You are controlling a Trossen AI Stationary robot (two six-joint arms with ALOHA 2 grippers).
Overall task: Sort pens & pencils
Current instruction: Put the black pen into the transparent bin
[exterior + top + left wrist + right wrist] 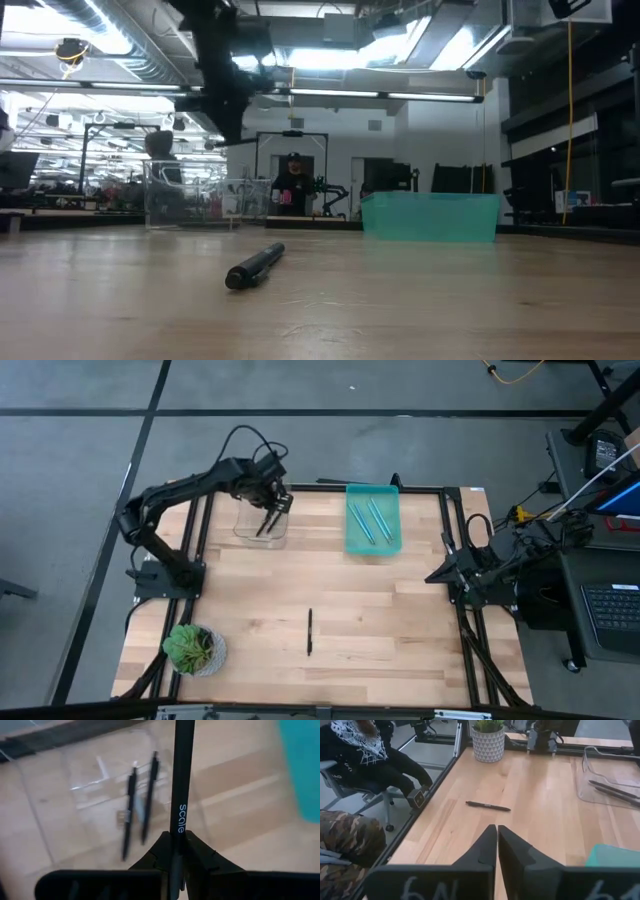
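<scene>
A potted plant point(194, 649) stands at the desk's point(400, 620) near left corner. One black pen point(309, 631) lies alone mid-desk; light blue sticks point(368, 520) rest in the teal tray point(390, 544). Over the clear bin point(244, 532), which holds two black pens point(137, 805), the left gripper point(176, 851) is clamped on another black pen point(181, 780). The right gripper point(497, 840) waits at the right edge, fingers together.

Table point(400, 640): clear bin point(262, 525) at far left-centre, two sticks point(137, 805) inside, left gripper point(272, 510) above it gripping a third point(182, 780); second bin point(373, 518) to its right, holding sticks point(368, 520); lone stick point(310, 632) near centre-front; plant pot point(195, 650) front left; right gripper point(440, 573) at right edge.
</scene>
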